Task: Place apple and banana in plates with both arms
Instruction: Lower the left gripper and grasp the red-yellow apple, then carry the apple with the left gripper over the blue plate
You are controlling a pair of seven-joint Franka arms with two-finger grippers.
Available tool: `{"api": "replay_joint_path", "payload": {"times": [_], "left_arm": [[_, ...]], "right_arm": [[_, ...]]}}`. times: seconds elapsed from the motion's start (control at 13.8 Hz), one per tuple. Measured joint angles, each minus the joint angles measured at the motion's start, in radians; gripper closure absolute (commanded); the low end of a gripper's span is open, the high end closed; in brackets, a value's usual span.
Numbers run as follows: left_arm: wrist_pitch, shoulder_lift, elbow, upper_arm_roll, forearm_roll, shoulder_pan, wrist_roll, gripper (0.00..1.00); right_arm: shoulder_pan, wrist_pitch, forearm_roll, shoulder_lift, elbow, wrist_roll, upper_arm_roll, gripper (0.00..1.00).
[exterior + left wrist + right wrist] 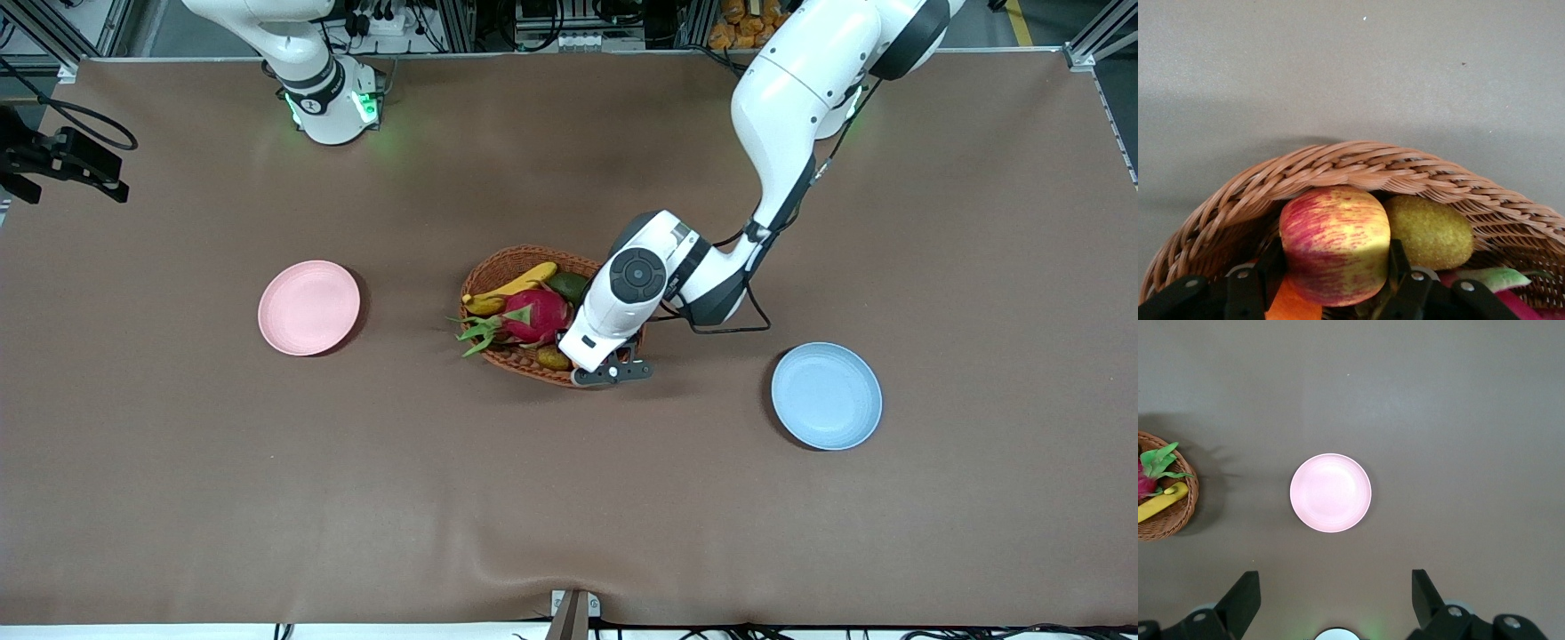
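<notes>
Left gripper [1336, 283] clamped on apple [1335, 244] inside basket [498, 267]. Banana [511, 289] lies in basket, long axis slanting from pink plate's [1331, 493] side up toward the robots. Right gripper [1335, 597] hangs wide open, empty, over pink plate.

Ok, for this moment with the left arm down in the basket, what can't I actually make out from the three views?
- Apple: seen only in the left wrist view; in the front view the left arm covers it.
- Left gripper: cut off by the left wrist view's edge; only the fingers pressing the apple show.
- Orange: a sliver shows under the apple, the rest hidden.
- Right gripper: open over the pink plate; partly out of frame in the front view.
- Wicker basket: the arm hides its blue plate end.
</notes>
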Motion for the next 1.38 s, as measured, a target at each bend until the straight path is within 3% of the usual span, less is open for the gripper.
{"api": "replay_joint_path", "payload": {"times": [0.36,0.73,1.16,1.38], "left_arm": [[-0.032,-0.014,0.026,0.001,0.0,0.002,-0.003,1.0],[-0.16,-0.106,0.042,0.008,0.0,0.028,-0.015,1.0],[-0.321,-0.235,0.039,0.015,0.015,0.182,-0.012,1.0],[-0.335,-0.235,0.016,0.017,0.118,0.252,0.002,1.0]], "right_arm": [[0.0,-0.001,0.0,0.0,0.0,0.0,0.0,0.0],[-0.001,-0.003,0.0,0.0,0.0,0.0,-0.001,0.0],[-0.001,-0.007,0.0,0.02,0.0,0.0,-0.001,0.0],[0.006,-0.007,0.0,0.055,0.0,-0.003,0.006,0.0]]}}
